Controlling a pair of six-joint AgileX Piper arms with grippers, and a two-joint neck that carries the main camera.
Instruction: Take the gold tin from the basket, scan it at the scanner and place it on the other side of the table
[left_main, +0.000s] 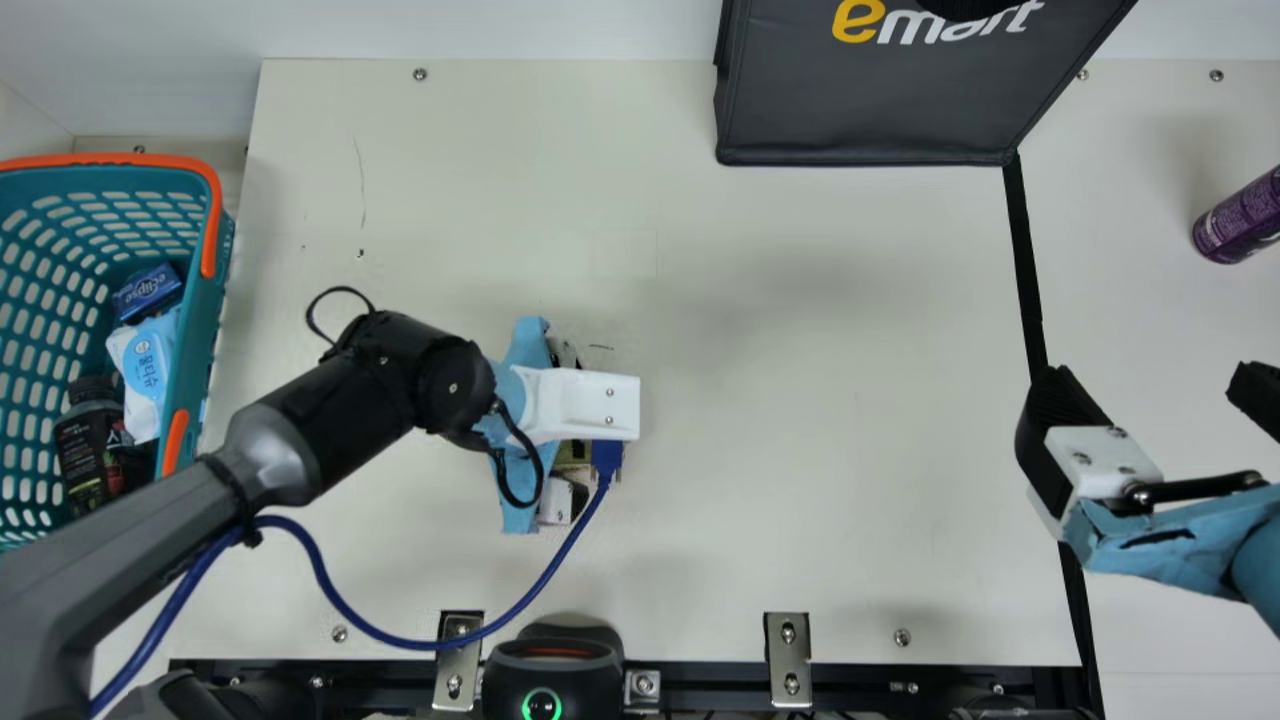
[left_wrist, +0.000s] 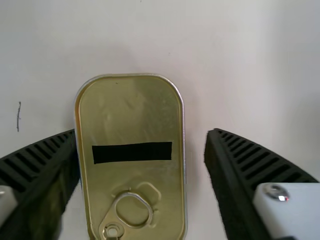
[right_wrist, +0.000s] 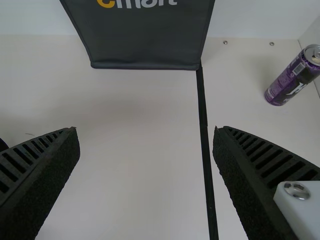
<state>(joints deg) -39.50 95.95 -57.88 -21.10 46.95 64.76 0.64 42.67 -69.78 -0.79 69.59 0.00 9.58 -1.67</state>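
Left end effector and right end effector released: grip the likely light, rigid, slick tin by its long sides.

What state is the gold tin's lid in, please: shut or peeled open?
Shut: in the left wrist view, the gold tin has its lid in place, with the pull ring lying against it.

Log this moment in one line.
left gripper: open, gold tin between fingers, gap on one side | right gripper: open, empty | scanner: green ring lit | purple can: right of black strip
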